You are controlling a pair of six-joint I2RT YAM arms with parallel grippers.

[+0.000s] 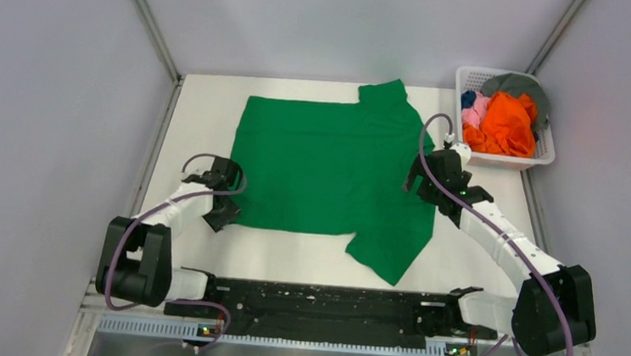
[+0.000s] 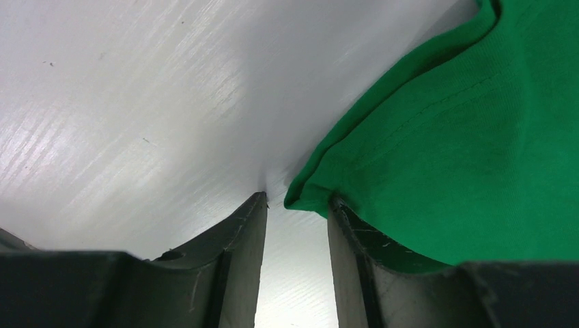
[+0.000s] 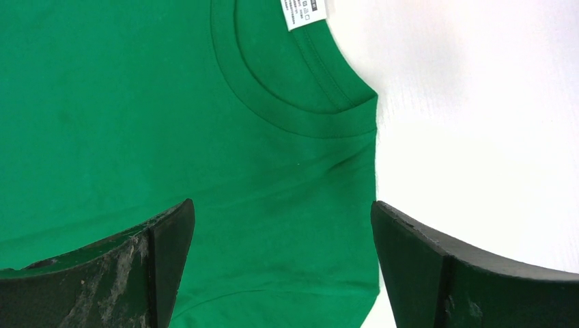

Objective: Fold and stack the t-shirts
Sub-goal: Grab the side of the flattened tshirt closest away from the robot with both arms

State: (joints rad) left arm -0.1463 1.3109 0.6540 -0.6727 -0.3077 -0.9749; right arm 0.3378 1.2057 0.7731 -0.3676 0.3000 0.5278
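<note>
A bright green t-shirt (image 1: 330,166) lies spread flat on the white table, with its collar toward the right and its hem toward the left. My left gripper (image 1: 225,198) is low at the shirt's near-left hem corner. In the left wrist view its jaws (image 2: 297,199) stand narrowly apart with the shirt's corner (image 2: 437,150) reaching in between the fingertips. My right gripper (image 1: 428,175) hovers wide open over the shoulder beside the collar (image 3: 300,113). A small white tag (image 3: 301,12) shows inside the collar. Orange (image 1: 508,125), pink (image 1: 473,114), grey (image 1: 519,83) and blue (image 1: 468,96) shirts lie bundled in the basket.
A white lattice basket (image 1: 543,155) stands at the back right of the table, just beyond the right arm. Grey walls close in the table on the left, back and right. One green sleeve (image 1: 387,252) points toward the near edge.
</note>
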